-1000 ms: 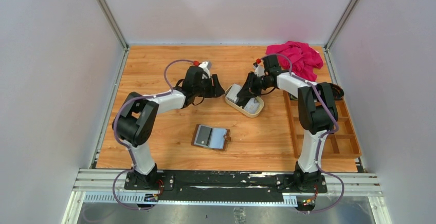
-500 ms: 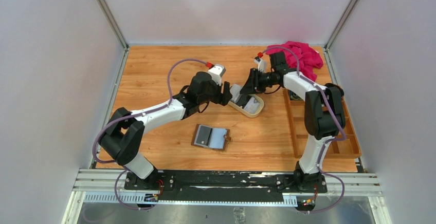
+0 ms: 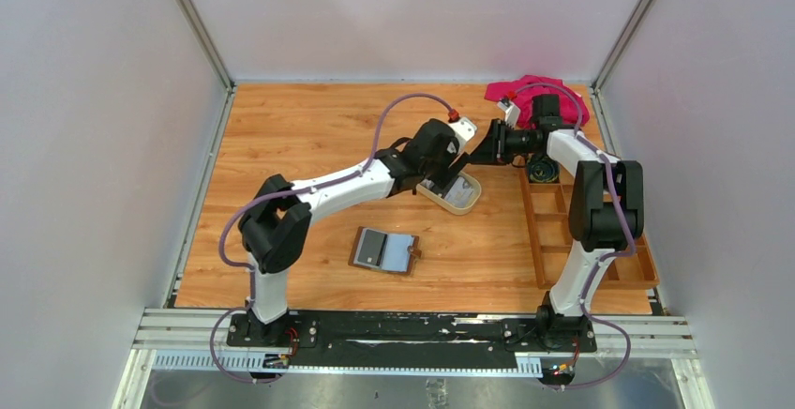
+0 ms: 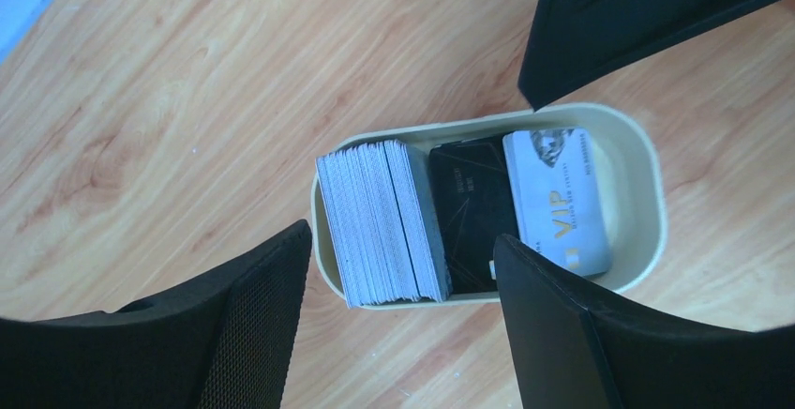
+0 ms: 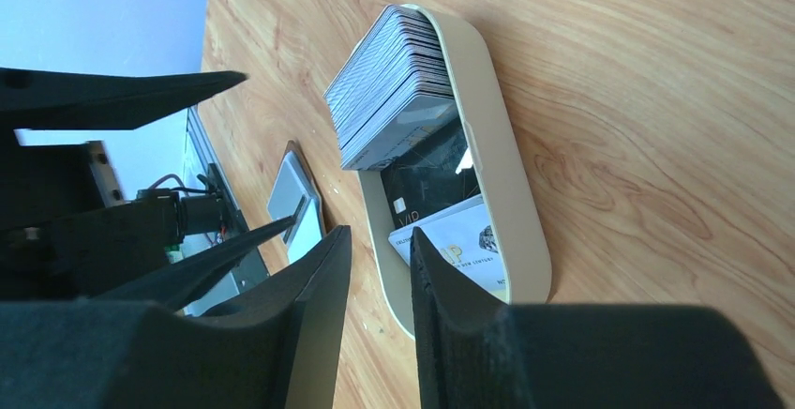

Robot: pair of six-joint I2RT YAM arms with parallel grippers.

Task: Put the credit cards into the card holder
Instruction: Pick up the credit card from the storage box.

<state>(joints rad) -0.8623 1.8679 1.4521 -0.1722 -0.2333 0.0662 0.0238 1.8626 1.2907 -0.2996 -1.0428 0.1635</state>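
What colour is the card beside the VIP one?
Black card, clearest in the left wrist view.

1. Top view: the left tool [image 3: 450,176] covers the far end of the tray [image 3: 466,204]; most credit cards [image 4: 380,221] inside are hidden.
2. Left wrist view: in the tray, the black card [image 4: 473,212] lies partly under the VIP card [image 4: 558,203]; small print unreadable.
3. Right wrist view: beyond the tray, the card holder [image 5: 292,193] is partly masked by the left tool.
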